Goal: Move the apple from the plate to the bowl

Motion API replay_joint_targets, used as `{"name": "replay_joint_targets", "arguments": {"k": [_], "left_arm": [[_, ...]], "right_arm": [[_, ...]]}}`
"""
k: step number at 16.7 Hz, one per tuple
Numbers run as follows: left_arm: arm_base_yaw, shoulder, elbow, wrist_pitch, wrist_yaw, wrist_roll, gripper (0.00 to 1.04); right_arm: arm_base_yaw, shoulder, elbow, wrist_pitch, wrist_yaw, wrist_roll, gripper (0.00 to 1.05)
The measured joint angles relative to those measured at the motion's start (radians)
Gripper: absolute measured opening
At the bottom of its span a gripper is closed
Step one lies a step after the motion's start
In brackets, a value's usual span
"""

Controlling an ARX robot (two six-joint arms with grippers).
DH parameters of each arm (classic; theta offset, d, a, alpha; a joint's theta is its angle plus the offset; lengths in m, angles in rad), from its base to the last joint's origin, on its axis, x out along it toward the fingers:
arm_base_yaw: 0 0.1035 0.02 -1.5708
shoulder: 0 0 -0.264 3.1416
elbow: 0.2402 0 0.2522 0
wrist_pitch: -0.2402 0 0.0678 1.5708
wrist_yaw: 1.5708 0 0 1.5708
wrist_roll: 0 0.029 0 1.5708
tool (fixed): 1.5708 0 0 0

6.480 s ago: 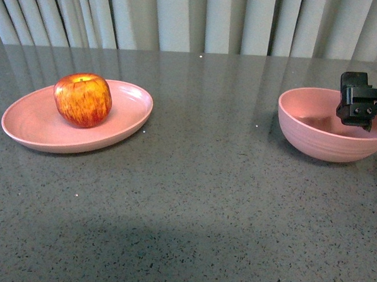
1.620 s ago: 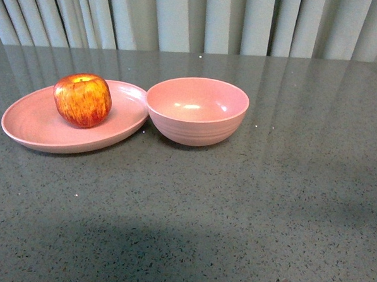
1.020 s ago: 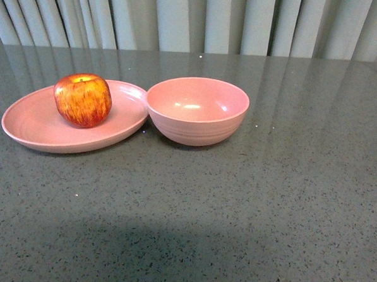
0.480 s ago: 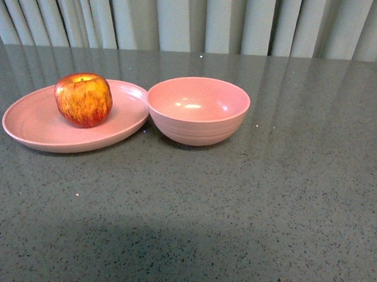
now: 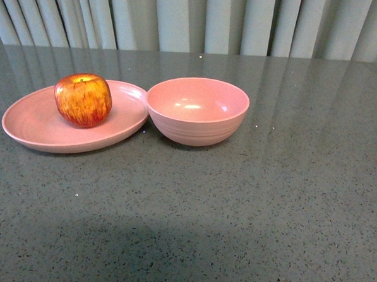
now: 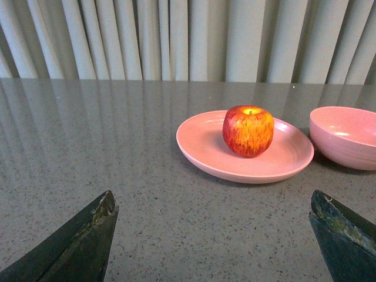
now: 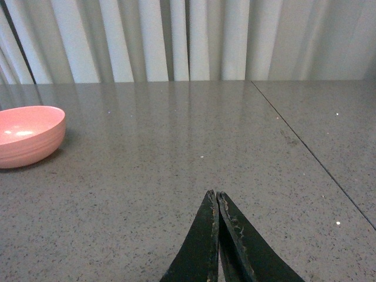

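Toward the left edge of the counter (image 5: pixel 248 207), a bit closer to the far edge than the near one, the apple (image 5: pixel 83 99) sits on the pink plate (image 5: pixel 31 125), stem dimple up. That's the front view. The bowl (image 5: pixel 195 125) is right beside the plate on the side away from the left edge. The rims look like they're touching or very nearly, can't say which. The bowl's got nothing in it, and neither arm shows up here.

In the left wrist view the left gripper (image 6: pixel 212 198) is spread wide, one dark finger at each side of the shot and only bare counter between them. The apple, plate and bowl are out ahead of it, well apart from the fingers.

In the right wrist view the right gripper (image 7: pixel 215 198) has its tips pressed together with nothing between them. It's over bare counter well away from the bowl, and a seam (image 7: pixel 305 147) runs across the countertop nearby.
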Motion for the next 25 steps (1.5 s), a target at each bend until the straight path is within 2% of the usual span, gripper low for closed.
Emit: {"name": "replay_joint_targets", "arguments": {"k": [4,5,13,14,25], "left_arm": [[0.000,0.000,0.000,0.000,0.000,0.000,0.98],[0.000,0.000,0.000,0.000,0.000,0.000,0.98],[0.000,0.000,0.000,0.000,0.000,0.000,0.98],[0.000,0.000,0.000,0.000,0.000,0.000,0.98],[-0.001,0.002,0.002,-0.013,-0.006,-0.002,0.98]], "right_arm": [[0.000,0.000,0.000,0.000,0.000,0.000,0.02],[0.000,0.000,0.000,0.000,0.000,0.000,0.08],[0.000,0.000,0.000,0.000,0.000,0.000,1.00],[0.000,0.000,0.000,0.000,0.000,0.000,0.98],[0.000,0.000,0.000,0.000,0.000,0.000,0.98]]}}
